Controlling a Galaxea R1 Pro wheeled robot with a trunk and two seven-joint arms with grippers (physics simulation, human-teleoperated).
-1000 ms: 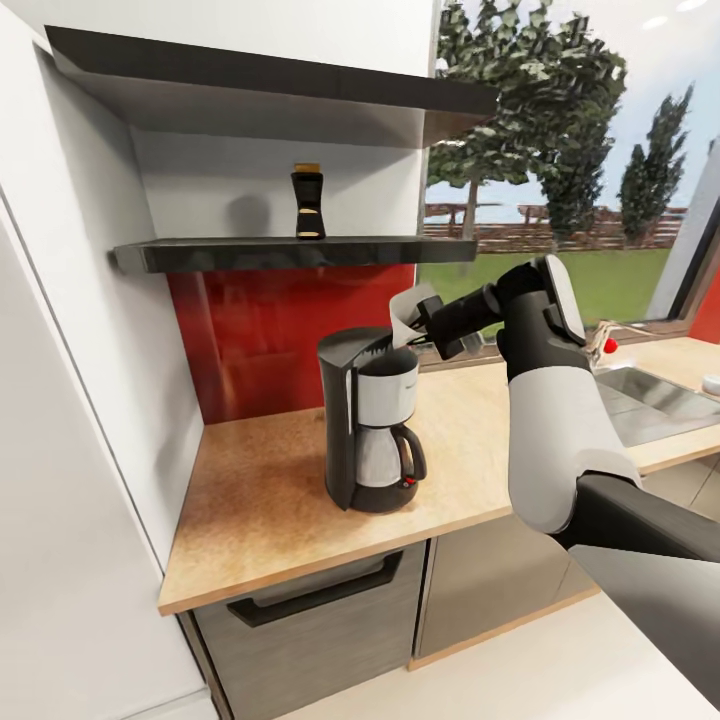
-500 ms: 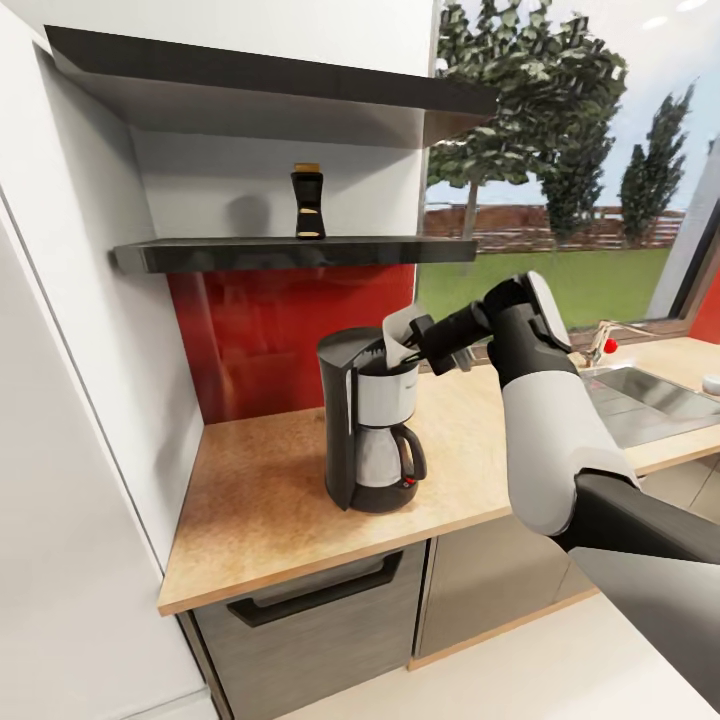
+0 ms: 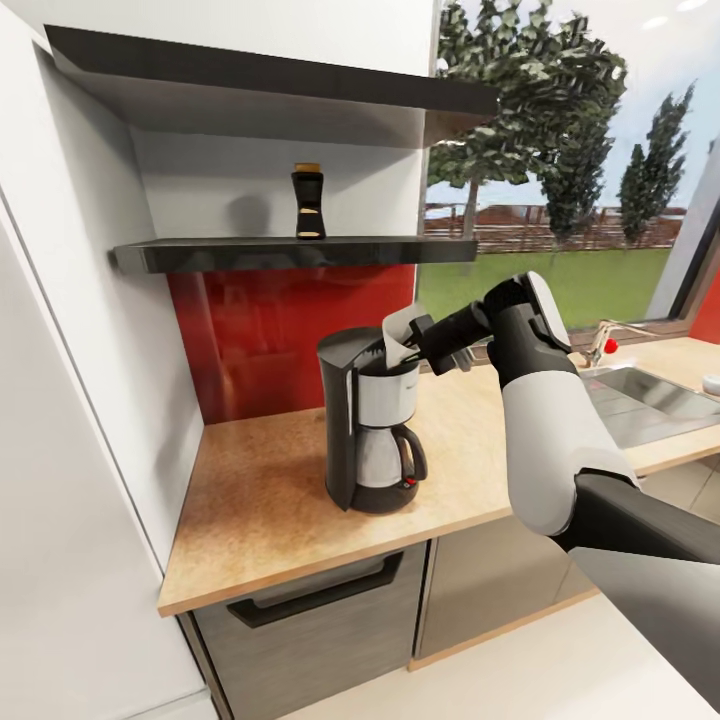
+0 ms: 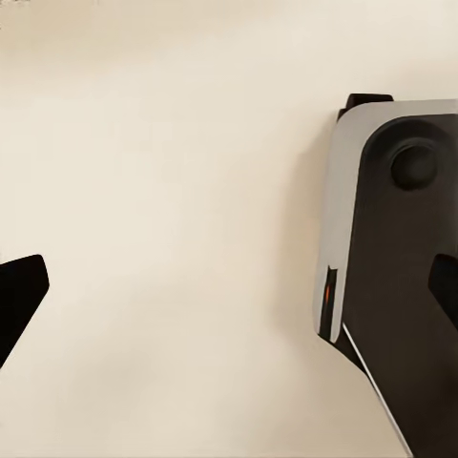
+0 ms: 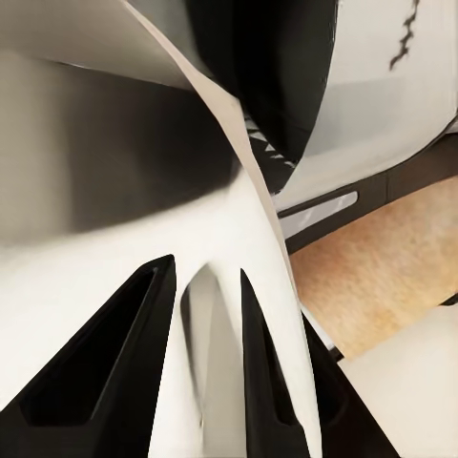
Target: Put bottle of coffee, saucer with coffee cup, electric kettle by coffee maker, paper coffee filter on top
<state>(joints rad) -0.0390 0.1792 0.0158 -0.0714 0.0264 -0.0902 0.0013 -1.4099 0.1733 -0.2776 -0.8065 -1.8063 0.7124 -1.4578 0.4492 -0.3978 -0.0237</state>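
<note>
- I'm holding the paper coffee filter [image 3: 398, 334] in the right gripper [image 3: 418, 334], fingers clenched on its edge; the wrist view is showing the white paper pinched between the two dark fingers [image 5: 262, 353].
- Filter is sitting at the top of the coffee maker [image 3: 372, 425], lower tip dipping into the open top, upper part tilting toward the gripper.
- Coffee maker is standing on the kitchen countertop [image 3: 270, 500], near the red backsplash [image 3: 270, 330].
- Bottle of coffee [image 3: 308, 202] is waiting on the kitchen shelf [image 3: 290, 254], above the machine, not moved yet.
- Left gripper [image 4: 229, 286]: fingertips are sitting wide apart at the frame edges, nothing between them, pale floor [image 4: 172, 191] behind.
- Doing this step well, my judgement: I'm aiming to get the cone centred over the basket and lowered until it's resting by itself before letting go; releasing while it's tilted risks it tipping off the rim.
- I'd open slowly and back away along the finger line, so the paper isn't dragged out.
- I can't tell if the filter is fully seated.
</note>
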